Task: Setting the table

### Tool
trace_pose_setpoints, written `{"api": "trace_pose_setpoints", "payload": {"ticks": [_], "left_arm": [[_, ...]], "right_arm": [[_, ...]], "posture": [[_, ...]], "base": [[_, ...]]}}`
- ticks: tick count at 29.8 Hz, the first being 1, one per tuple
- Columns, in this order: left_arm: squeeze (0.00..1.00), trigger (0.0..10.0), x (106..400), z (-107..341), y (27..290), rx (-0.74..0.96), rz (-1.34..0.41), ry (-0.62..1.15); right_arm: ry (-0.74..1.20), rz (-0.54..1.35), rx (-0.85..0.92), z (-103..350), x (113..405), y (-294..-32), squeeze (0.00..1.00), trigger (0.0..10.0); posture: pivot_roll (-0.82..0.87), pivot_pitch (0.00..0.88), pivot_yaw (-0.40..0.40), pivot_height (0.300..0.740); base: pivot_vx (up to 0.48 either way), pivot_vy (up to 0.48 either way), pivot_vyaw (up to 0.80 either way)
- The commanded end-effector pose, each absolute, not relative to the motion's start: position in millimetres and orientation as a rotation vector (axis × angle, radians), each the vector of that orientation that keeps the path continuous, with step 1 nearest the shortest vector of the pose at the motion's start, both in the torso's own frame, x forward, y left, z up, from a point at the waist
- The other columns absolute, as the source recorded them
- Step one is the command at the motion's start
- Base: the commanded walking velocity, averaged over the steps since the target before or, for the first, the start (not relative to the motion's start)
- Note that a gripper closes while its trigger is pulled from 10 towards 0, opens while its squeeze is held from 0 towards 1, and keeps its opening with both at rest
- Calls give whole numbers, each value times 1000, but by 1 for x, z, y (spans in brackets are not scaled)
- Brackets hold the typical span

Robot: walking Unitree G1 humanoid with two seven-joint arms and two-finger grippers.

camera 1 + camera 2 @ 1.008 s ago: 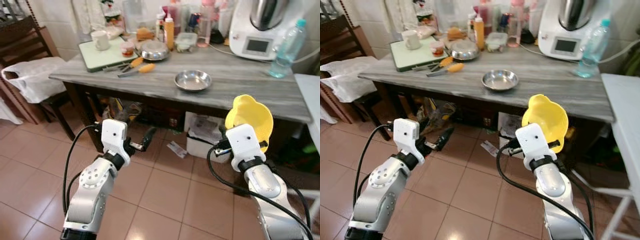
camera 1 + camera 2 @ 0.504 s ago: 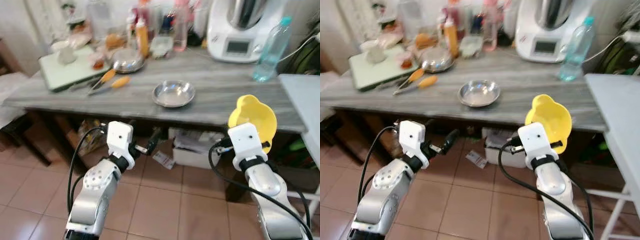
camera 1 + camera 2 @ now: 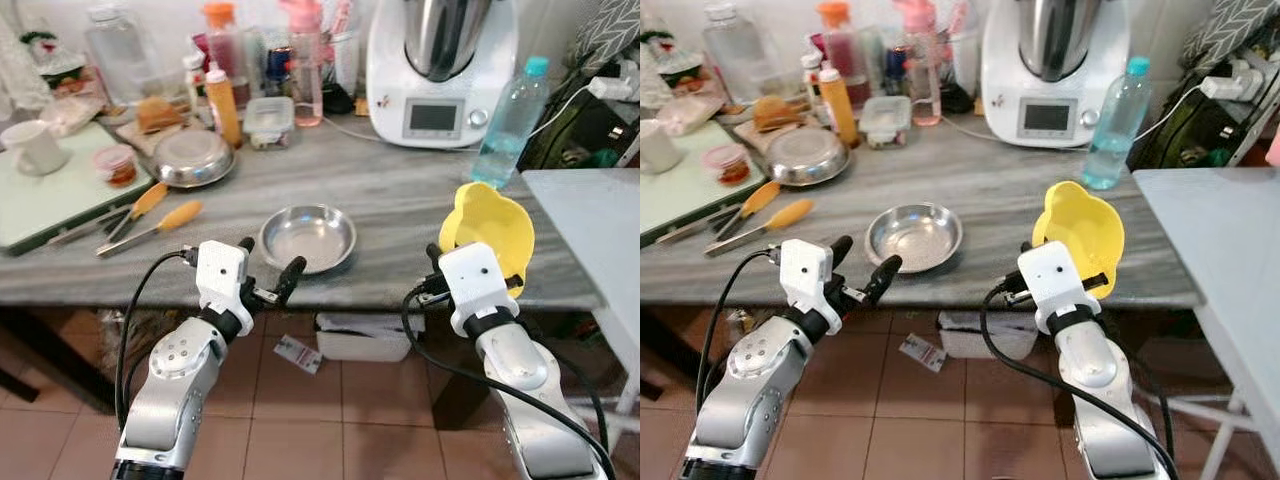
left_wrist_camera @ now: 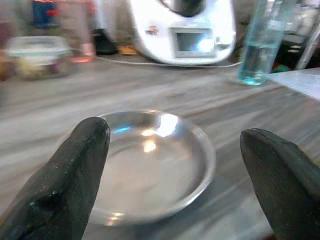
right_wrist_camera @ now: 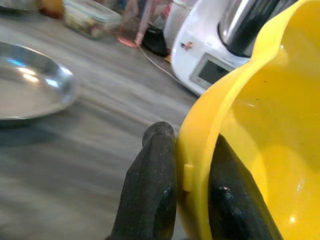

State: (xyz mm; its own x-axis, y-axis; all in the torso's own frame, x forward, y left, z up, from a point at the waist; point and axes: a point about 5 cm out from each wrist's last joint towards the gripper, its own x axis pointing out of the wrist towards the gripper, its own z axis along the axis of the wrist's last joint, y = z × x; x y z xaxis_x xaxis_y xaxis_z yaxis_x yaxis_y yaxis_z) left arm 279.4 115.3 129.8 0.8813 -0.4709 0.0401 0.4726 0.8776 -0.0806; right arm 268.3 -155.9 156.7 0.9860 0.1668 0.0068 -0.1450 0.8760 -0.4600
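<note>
Right now your right end effector (image 3: 478,262) is pinching the rim of a yellow bowl (image 3: 490,231), one finger inside the wall and one outside, and holding it tilted on edge in the air near the front edge of the tabletop (image 3: 400,205). Your left end effector (image 3: 268,270) is hovering with fingers spread wide, empty, just in front of the steel dish (image 3: 307,237) that is sitting near that same front edge.

You are risking a slip on the right: the grip is catching only a thin strip of plastic rim, and with the bowl hanging sideways any quick swing could be twisting it loose toward the floor. You are also carrying it close to the water bottle (image 3: 508,121), which is standing tall and narrow behind it; a wide arc would likely be tipping it over.

On the left, the open fingers are lining up either side of the steel dish. Pushing forward without closing could be shoving it across the smooth tabletop, and pulling back carelessly could be dragging it over the edge.
</note>
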Motion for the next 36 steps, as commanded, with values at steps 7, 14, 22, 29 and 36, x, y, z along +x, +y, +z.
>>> {"api": "trace_pose_setpoints", "payload": {"ticks": [7, 14, 22, 29, 36], "left_arm": [[0, 10000, 277, 134, 124, -70, -468, -33], [0, 10000, 269, 132, 136, -53, -451, -23], [0, 10000, 257, 129, 152, -3, -491, 19], [0, 10000, 248, 127, 153, 7, -552, 54], [0, 10000, 240, 128, 150, -4, -619, 82]], "right_arm": [[-91, 205, -479, 166, 268, -148, 0, 10000], [-98, 255, -492, 170, 272, -147, 0, 10000], [-64, 393, -517, 173, 286, -143, 0, 10000], [-26, 446, -547, 176, 307, -145, 0, 10000], [-1, 467, -608, 181, 336, -146, 0, 10000]], "posture": [[-94, 36, 12, 740], [-87, 37, 5, 740], [-75, 49, 11, 740], [-64, 58, 20, 740], [-45, 72, 26, 740]], "base": [[233, 0, 0], [0, 0, 0], [0, 0, 0], [0, 0, 0], [0, 0, 0]]}}
